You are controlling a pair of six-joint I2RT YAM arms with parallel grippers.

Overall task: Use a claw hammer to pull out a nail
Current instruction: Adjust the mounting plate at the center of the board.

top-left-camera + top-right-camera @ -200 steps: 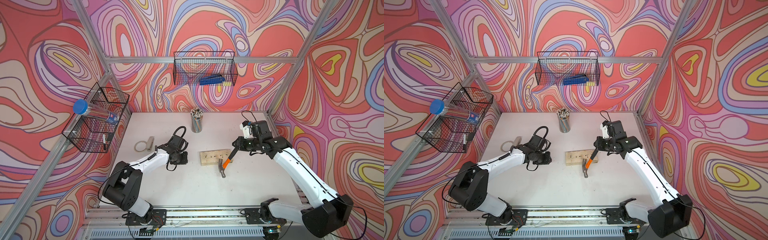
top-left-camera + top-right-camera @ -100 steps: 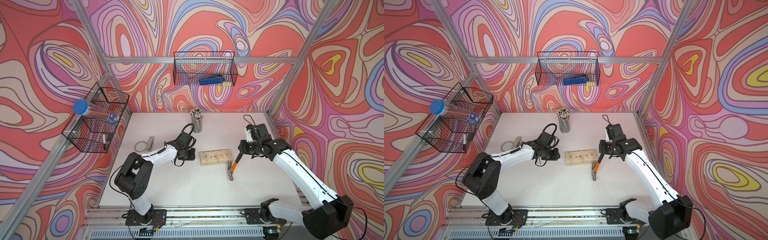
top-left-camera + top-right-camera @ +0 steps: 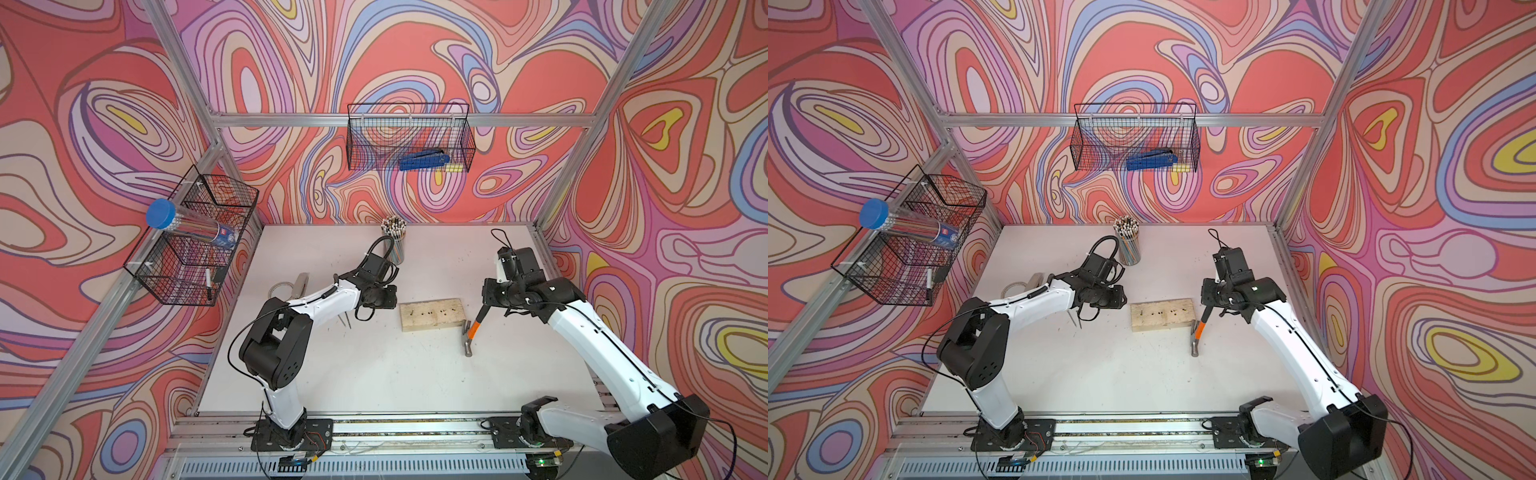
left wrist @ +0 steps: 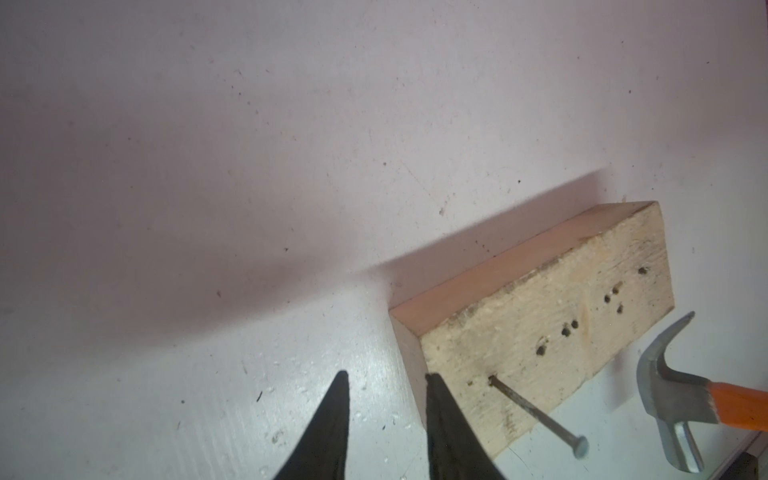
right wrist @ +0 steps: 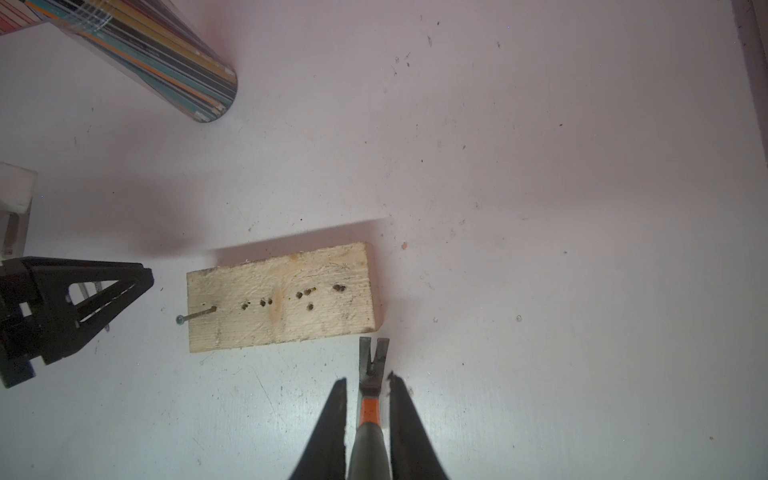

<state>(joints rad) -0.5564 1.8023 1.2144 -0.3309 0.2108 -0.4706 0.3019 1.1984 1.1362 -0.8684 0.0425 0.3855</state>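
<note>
The claw hammer [image 3: 473, 330] hangs head-down off the wood block's [image 3: 432, 313] right near corner. My right gripper [image 3: 487, 306] is shut on its black handle above the orange neck. In the right wrist view the handle [image 5: 369, 440] sits between the fingers of my right gripper [image 5: 368, 378], and the claw [image 5: 374, 351] points at the block [image 5: 282, 295]. The nail [image 5: 195, 316] leans out of the block's left end, mostly exposed [image 4: 536, 415]. My left gripper [image 3: 388, 297] stands open and empty beside that end [image 4: 385, 376]. Several empty nail holes dot the block [image 4: 540, 307].
A cup of pencils [image 3: 394, 245] stands behind the left arm. A tape roll [image 3: 282, 287] lies at the left of the table, and thin metal prongs [image 3: 347, 320] show under the left forearm. Wire baskets [image 3: 409, 139] [image 3: 195, 237] hang on the walls.
My right arm carried the hammer from over the block's right part to its right near corner. My left gripper moved right, up to the block's left end.
</note>
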